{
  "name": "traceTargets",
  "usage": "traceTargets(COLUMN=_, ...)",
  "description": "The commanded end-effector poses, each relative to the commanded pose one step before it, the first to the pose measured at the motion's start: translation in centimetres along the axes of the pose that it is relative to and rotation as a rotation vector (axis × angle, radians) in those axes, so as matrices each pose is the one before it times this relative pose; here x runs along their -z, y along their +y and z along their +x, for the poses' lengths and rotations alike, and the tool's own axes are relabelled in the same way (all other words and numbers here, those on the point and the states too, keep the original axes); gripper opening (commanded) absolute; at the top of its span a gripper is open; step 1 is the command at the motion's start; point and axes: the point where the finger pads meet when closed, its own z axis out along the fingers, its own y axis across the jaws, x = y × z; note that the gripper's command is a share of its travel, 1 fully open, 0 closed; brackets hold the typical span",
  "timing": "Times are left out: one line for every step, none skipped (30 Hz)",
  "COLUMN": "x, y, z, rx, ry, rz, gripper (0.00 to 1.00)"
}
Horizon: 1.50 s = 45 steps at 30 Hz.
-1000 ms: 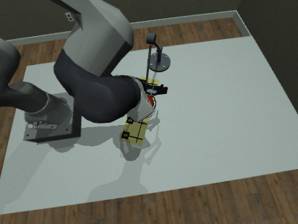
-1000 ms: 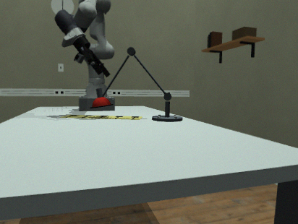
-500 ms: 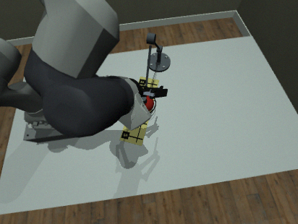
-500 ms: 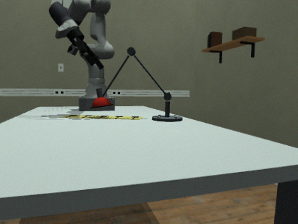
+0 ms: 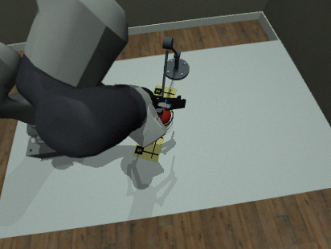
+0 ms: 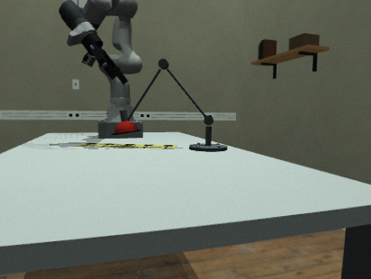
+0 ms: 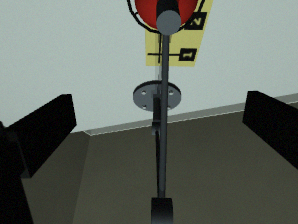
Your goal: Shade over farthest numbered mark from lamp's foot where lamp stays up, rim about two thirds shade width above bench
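Lamp shade (image 6: 126, 128) sits seemingly just below the wide-open, empty gripper (image 6: 118, 74).

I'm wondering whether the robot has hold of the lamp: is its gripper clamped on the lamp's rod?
No, the gripper stands wide open, its fingers well apart on either side of the lamp's rod, touching nothing.

Plain workroom: white bench (image 6: 270, 180), wood floor (image 5: 241, 229), wall shelf (image 6: 290, 54), wall outlet (image 6: 76, 84).

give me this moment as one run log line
gripper: open, holding nothing, above the lamp's arm | shade: red, low over the yellow marked strip | lamp foot: on the bench | phase: backing away
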Motion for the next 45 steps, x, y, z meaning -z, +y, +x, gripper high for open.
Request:
traceTargets(x=-0.193, y=-0.091, z=0.036, rx=0.00049, ry=0.00078, rz=0.00288, gripper=1.0)
traceTargets(x=-0.019, y=-0.042, z=0.012, rx=0.00066, ry=0.00022, rz=0.00136, gripper=1.0)
traceTargets(x=-0.019, y=-0.042, z=0.012, rx=0.00066, ry=0.00022, rz=0.00136, gripper=1.0)
traceTargets(x=0.0, y=0.0, z=0.0, rx=0.0, ry=0.0, rz=0.0, gripper=1.0)
traceTargets(x=0.0, y=0.0, z=0.0, rx=0.0, ry=0.0, rz=0.0, gripper=1.0)
traceTargets(x=0.009, y=0.008, z=-0.002, rx=-0.00015, ry=-0.00002, rz=-0.00026, gripper=1.0)
traceTargets(x=0.009, y=0.008, z=-0.002, rx=-0.00015, ry=-0.00002, rz=-0.00026, gripper=1.0)
traceTargets(x=0.009, y=0.008, z=-0.002, rx=-0.00015, ry=-0.00002, rz=-0.00026, gripper=1.0)
traceTargets(x=0.009, y=0.008, z=-0.002, rx=-0.00015, ry=-0.00002, rz=-0.00026, gripper=1.0)
traceTargets(x=0.009, y=0.008, z=-0.002, rx=-0.00015, ry=-0.00002, rz=-0.00026, gripper=1.0)
traceTargets(x=0.009, y=0.008, z=-0.002, rx=-0.00015, ry=-0.00002, rz=-0.00026, gripper=1.0)
traceTargets(x=0.009, y=0.008, z=-0.002, rx=-0.00015, ry=-0.00002, rz=-0.00026, gripper=1.0)
traceTargets(x=0.009, y=0.008, z=-0.002, rx=-0.00015, ry=-0.00002, rz=-0.00026, gripper=1.0)
traceTargets(x=0.009, y=0.008, z=-0.002, rx=-0.00015, ry=-0.00002, rz=-0.00026, gripper=1.0)
traceTargets(x=0.009, y=0.008, z=-0.002, rx=-0.00015, ry=-0.00002, rz=-0.00026, gripper=1.0)
traceTargets(x=0.009, y=0.008, z=-0.002, rx=-0.00015, ry=-0.00002, rz=-0.00026, gripper=1.0)
traceTargets(x=0.009, y=0.008, z=-0.002, rx=-0.00015, ry=-0.00002, rz=-0.00026, gripper=1.0)
traceTargets(x=0.009, y=0.008, z=-0.002, rx=-0.00015, ry=-0.00002, rz=-0.00026, gripper=1.0)
traceTargets(x=0.009, y=0.008, z=-0.002, rx=-0.00015, ry=-0.00002, rz=-0.00026, gripper=1.0)
traceTargets(x=0.009, y=0.008, z=-0.002, rx=-0.00015, ry=-0.00002, rz=-0.00026, gripper=1.0)
traceTargets(x=0.0, y=0.0, z=0.0, rx=0.0, ry=0.0, rz=0.0, gripper=1.0)
traceTargets(x=0.0, y=0.0, z=0.0, rx=0.0, ry=0.0, rz=0.0, gripper=1.0)
traceTargets(x=-0.001, y=-0.002, z=0.001, rx=0.0, ry=0.00003, rz=0.00006, gripper=1.0)
traceTargets(x=-0.001, y=-0.002, z=0.001, rx=0.0, ry=0.00003, rz=0.00006, gripper=1.0)
traceTargets(x=-0.001, y=-0.002, z=0.001, rx=0.0, ry=0.00003, rz=0.00006, gripper=1.0)
traceTargets(x=-0.001, y=-0.002, z=0.001, rx=0.0, ry=0.00003, rz=0.00006, gripper=1.0)
traceTargets(x=-0.001, y=-0.002, z=0.001, rx=0.0, ry=0.00003, rz=0.00006, gripper=1.0)
traceTargets(x=-0.001, y=-0.002, z=0.001, rx=0.0, ry=0.00003, rz=0.00006, gripper=1.0)
traceTargets(x=-0.001, y=-0.002, z=0.001, rx=0.0, ry=0.00003, rz=0.00006, gripper=1.0)
traceTargets(x=-0.001, y=-0.002, z=0.001, rx=0.0, ry=0.00003, rz=0.00006, gripper=1.0)
traceTargets(x=-0.001, y=-0.002, z=0.001, rx=0.0, ry=0.00003, rz=0.00006, gripper=1.0)
traceTargets(x=-0.001, y=-0.002, z=0.001, rx=0.0, ry=0.00003, rz=0.00006, gripper=1.0)
traceTargets(x=-0.001, y=-0.002, z=0.001, rx=0.0, ry=0.00003, rz=0.00006, gripper=1.0)
traceTargets(x=-0.001, y=-0.002, z=0.001, rx=0.0, ry=0.00003, rz=0.00006, gripper=1.0)
traceTargets(x=-0.001, y=-0.002, z=0.001, rx=0.0, ry=0.00003, rz=0.00006, gripper=1.0)
traceTargets(x=-0.001, y=-0.002, z=0.001, rx=0.0, ry=0.00003, rz=0.00006, gripper=1.0)
traceTargets(x=-0.001, y=-0.002, z=0.001, rx=0.0, ry=0.00003, rz=0.00006, gripper=1.0)
traceTargets(x=0.0, y=0.0, z=0.0, rx=0.0, ry=0.0, rz=0.0, gripper=1.0)
traceTargets(x=0.0, y=0.0, z=0.0, rx=0.0, ry=0.0, rz=0.0, gripper=1.0)
traceTargets(x=-0.063, y=0.079, z=-0.194, rx=-0.00217, ry=0.01328, rz=-0.00174, gripper=1.0)
traceTargets(x=-0.061, y=0.08, z=-0.195, rx=-0.00217, ry=0.01328, rz=-0.00174, gripper=1.0)
traceTargets(x=-0.059, y=0.08, z=-0.195, rx=-0.00217, ry=0.01328, rz=-0.00174, gripper=1.0)
traceTargets(x=-0.056, y=0.08, z=-0.196, rx=-0.00217, ry=0.01328, rz=-0.00174, gripper=1.0)
traceTargets(x=-0.054, y=0.081, z=-0.196, rx=-0.00217, ry=0.01328, rz=-0.00174, gripper=1.0)
traceTargets(x=-0.051, y=0.081, z=-0.197, rx=-0.00217, ry=0.01328, rz=-0.00174, gripper=1.0)
